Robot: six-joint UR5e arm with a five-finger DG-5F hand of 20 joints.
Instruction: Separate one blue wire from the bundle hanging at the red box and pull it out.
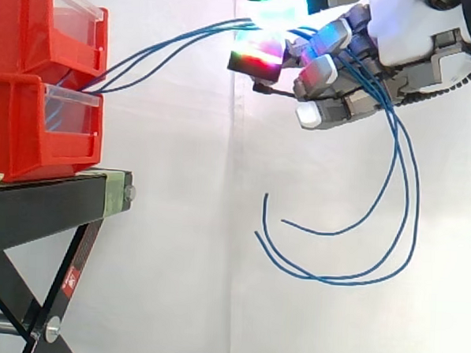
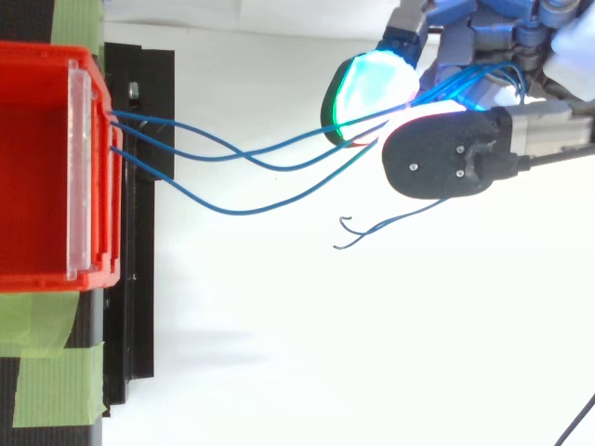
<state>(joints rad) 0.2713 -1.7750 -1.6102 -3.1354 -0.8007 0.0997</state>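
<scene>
Three blue wires (image 2: 237, 211) leave the front of the stacked red bins (image 1: 33, 126) and span the gap to my hand (image 1: 409, 35) at the upper right. The hand is shut on the blue wires, which pass together between its glowing pads (image 2: 372, 88) and the thumb. In the top view the hand (image 2: 446, 163) sits well to the right of the red bin (image 2: 37, 167). Past the hand, the wires' loose tails (image 1: 333, 280) droop in long loops, and their free ends curl up below and left of the hand. I cannot tell whether one wire is held apart from the others.
The bins rest on a black stand (image 1: 37, 202) with a slanted leg underneath. Green tape (image 2: 56, 381) marks the stand's top near the bin. A white curtain lies behind everything, with open air between stand and hand.
</scene>
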